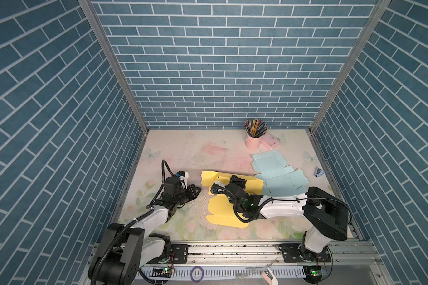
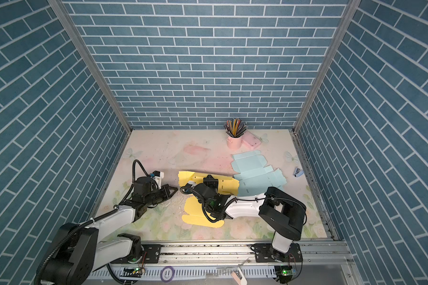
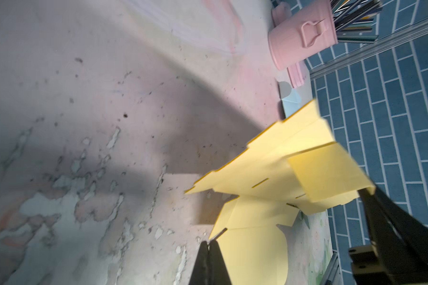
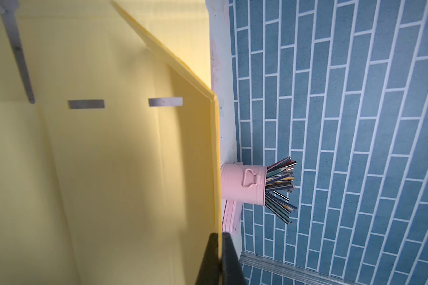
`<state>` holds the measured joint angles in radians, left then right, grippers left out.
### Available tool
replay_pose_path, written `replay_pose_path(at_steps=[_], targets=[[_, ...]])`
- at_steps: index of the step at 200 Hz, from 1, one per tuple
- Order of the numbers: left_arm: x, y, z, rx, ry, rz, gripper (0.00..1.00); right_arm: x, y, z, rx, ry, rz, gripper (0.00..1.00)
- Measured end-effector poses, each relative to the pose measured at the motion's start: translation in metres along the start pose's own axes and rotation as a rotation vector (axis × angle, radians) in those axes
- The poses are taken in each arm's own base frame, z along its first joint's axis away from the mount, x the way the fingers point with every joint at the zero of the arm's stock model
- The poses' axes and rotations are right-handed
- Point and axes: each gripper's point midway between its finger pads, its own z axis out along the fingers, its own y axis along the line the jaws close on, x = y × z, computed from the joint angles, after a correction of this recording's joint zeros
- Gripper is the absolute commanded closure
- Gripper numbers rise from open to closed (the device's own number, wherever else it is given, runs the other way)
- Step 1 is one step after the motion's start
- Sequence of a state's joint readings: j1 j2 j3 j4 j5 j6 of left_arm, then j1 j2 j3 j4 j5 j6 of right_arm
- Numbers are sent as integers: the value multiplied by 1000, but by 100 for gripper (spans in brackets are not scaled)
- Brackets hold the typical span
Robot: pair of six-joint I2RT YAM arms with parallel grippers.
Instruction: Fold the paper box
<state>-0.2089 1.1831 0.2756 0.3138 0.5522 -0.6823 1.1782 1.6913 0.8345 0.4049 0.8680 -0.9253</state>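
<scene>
Paper box [image 1: 223, 212], the yellow one, lies on the table [image 1: 178, 153] in the lower middle of both top views, only partly folded.

Going left to right: the left end effector [image 1: 197, 190] is low, just off the sheet's left edge, with its fingers pressed together. In the left wrist view the tip is right by a flap corner, but I can't tell if any card is actually nipped. My guess is it's moving in to work on a flap on that side.

The near half of the box lies flat, rounded tabs toward the bottom of the frame. The far panel stands up off the table. So the long axis looks to run bottom to top of the frame, leaning a little, with the raised end facing the back wall.

In the right wrist view the right end effector [image 4: 220, 237] is pinching the top edge of that raised wall. That seems to be why the wall stands up rather than flopping back.

Further right, a blue blank [image 1: 279, 182] lies flat, its corner touching or tucked by the yellow. The pink cup [image 1: 252, 142] of pencils is up by the back wall, well clear.
</scene>
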Motion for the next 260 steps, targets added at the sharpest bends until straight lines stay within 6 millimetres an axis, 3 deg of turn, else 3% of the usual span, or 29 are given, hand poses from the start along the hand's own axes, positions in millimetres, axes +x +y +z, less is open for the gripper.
replay_pose_path(at_steps=[23,51,106,140,205,260], targets=[[12,11,6,-29,30,-12,99,-1,-2,0,5,-3,7,100],[20,8,18,-23,60,16,99,-1,-2,0,6,-3,9,100],[8,4,44,-11,46,43,100,-4,-2,-2,9,-7,8,100],[14,-8,59,19,67,70,100,-6,-5,-2,14,-9,13,100],[33,-37,60,74,75,117,100,-8,4,5,16,2,-8,100],[22,-29,55,76,38,75,100,-8,7,5,32,-12,-20,100]])
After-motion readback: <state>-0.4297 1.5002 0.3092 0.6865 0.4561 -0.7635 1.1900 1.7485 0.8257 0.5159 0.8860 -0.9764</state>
